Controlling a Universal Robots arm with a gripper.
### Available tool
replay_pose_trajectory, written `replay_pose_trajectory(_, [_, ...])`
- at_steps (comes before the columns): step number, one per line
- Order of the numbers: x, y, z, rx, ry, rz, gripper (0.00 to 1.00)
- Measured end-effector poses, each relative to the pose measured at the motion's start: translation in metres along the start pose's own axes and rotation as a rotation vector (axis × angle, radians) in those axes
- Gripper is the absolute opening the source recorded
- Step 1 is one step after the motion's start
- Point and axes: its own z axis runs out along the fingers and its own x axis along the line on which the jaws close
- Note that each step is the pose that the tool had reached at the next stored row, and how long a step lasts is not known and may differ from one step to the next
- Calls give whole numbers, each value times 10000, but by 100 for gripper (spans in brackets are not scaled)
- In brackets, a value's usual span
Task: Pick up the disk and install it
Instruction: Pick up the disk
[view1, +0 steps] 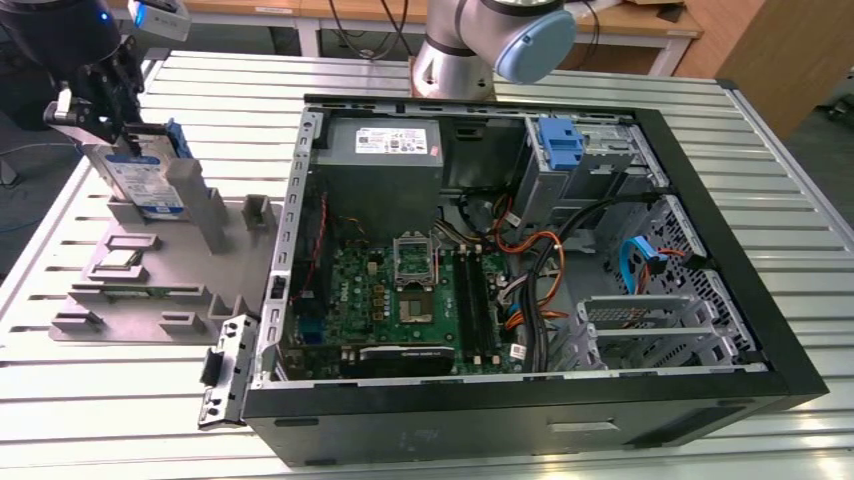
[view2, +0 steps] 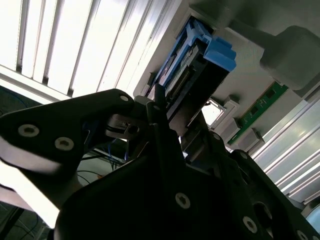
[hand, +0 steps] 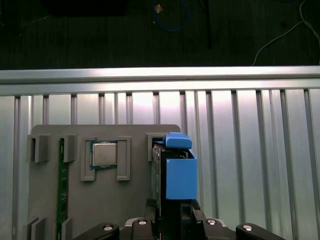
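Slatted aluminium tabletop (view1: 107, 400) carries the whole set-up. The gripper (view1: 118, 135) is pinched on the upper end of the disk (view1: 144, 182), holding it upright on edge over the grey fixture tray (view1: 147, 300), at the tray's corner farthest from the open computer case (view1: 747, 300). In the first wrist view its fingers (hand: 200, 220) clasp the disk (hand: 176, 175) by the blue carrier frame. The disk's lower end meets the tray's upright slot; whether it sits in the slot or is clear of it, I cannot tell. On the tray, a processor chip (hand: 103, 154) lies just beside the disk's slot, with a green memory stick (hand: 62, 190) beyond it. The case lies beside the tray, its motherboard (view1: 400, 290) exposed.
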Motion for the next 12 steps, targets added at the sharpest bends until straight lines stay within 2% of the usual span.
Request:
replay_pose_trajectory(5, [0, 0, 1, 1, -1, 0, 37])
replay_pose_trajectory(6, [0, 0, 1, 1, 0, 0, 44])
replay_pose_trajectory(12, [0, 0, 1, -3, -4, -31, 44])
